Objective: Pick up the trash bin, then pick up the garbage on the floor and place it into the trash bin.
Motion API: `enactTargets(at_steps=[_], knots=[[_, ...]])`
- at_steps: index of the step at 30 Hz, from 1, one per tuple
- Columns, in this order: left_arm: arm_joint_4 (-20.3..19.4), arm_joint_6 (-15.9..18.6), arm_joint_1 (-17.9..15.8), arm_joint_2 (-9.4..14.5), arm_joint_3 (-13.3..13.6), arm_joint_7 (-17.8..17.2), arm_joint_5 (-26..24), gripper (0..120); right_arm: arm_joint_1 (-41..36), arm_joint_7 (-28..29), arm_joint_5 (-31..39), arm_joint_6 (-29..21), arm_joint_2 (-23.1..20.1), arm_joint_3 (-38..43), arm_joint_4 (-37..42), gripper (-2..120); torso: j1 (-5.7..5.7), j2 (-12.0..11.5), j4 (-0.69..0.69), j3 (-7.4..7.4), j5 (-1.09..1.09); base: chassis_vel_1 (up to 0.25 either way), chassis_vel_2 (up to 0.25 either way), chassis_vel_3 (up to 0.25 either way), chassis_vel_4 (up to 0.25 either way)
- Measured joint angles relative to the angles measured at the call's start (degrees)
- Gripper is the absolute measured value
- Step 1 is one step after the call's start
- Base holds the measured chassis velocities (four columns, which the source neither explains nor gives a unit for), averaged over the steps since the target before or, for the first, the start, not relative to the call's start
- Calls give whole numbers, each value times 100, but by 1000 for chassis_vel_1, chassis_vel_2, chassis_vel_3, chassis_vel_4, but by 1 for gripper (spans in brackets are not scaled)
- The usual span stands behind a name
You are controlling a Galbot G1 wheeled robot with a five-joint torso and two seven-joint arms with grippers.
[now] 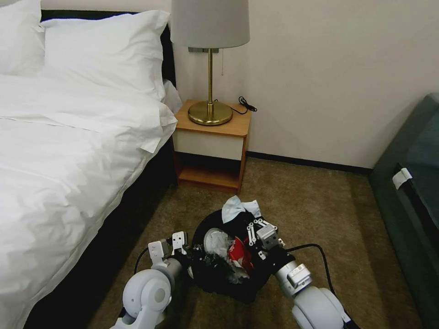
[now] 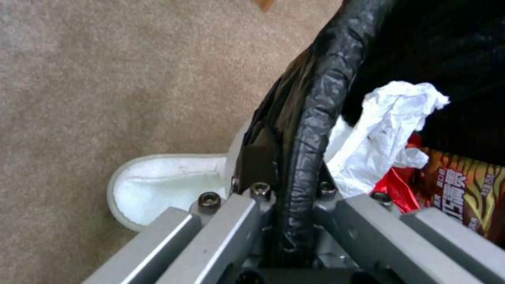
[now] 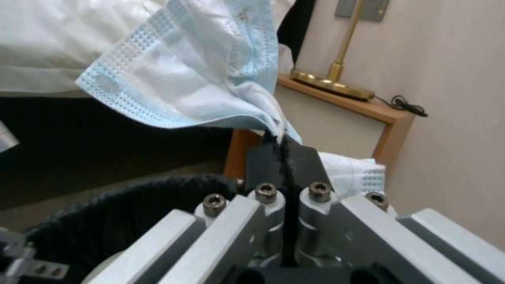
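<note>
The trash bin [image 1: 215,274], black with a black liner, is low in front of me over the carpet. My left gripper [image 1: 183,249] is shut on its rim [image 2: 310,118]. Garbage lies inside: white crumpled tissue [image 2: 386,130], a red packet [image 1: 240,253] and a brown snack packet [image 2: 463,189]. My right gripper [image 1: 255,225] is at the bin's far right edge, shut on a light blue face mask [image 1: 235,208] that hangs over the rim [image 3: 131,205]. The mask [image 3: 210,79] spreads out from the closed fingertips. A white slipper [image 2: 158,189] lies on the carpet just outside the bin.
The bed [image 1: 68,160] with white sheets runs along the left. A wooden nightstand [image 1: 212,141] with a brass lamp [image 1: 210,112] stands at the wall ahead. A dark green bench [image 1: 411,192] fills the right side. Open carpet [image 1: 311,205] lies between them.
</note>
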Motion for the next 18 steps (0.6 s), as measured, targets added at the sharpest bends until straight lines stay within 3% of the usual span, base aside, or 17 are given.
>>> enactTargets(at_steps=[18], knots=[[12,-8,-5,-90,-102,-1,167,0,-118,-42,-179,104,100,-211,-181,0,0,0,0,0,0,0,0,0,0]])
